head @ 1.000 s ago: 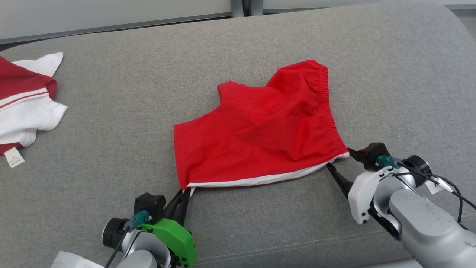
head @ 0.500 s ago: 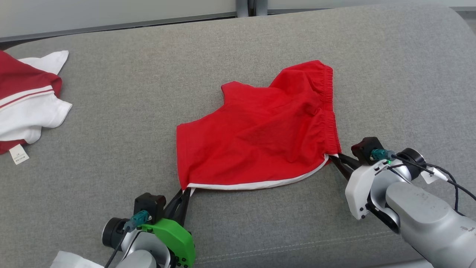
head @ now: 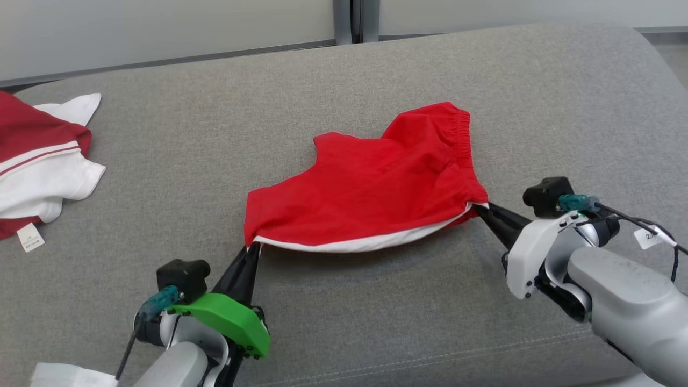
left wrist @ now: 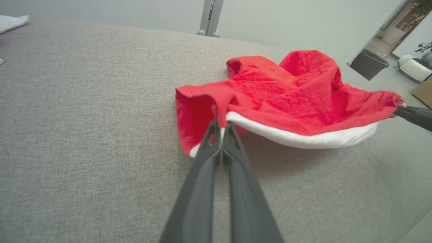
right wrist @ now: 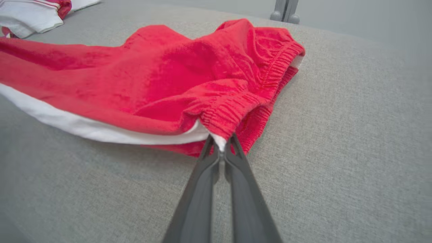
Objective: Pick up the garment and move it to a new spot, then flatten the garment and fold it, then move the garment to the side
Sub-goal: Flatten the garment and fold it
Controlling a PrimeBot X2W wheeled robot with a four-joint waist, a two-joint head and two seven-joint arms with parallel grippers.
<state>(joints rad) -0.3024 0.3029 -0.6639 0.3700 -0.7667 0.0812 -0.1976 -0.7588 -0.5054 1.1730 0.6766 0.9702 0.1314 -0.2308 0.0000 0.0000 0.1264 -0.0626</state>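
Left pincer (head: 252,248) and right pincer (head: 477,208) each pinch a corner of red white-lined fabric shorts (head: 371,188). Light and floppy, likely; corner holds seem soundest.

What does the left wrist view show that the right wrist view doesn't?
Left wrist view's own: the left end effector shut on the red shorts' hem corner, and a dark bin by a doorway. Right wrist view's own: the shorts' gathered elastic waistband and a red-striped white garment. Shared: the shorts, the right end effector shut on the waistband corner, the grey cushion and a metal post.
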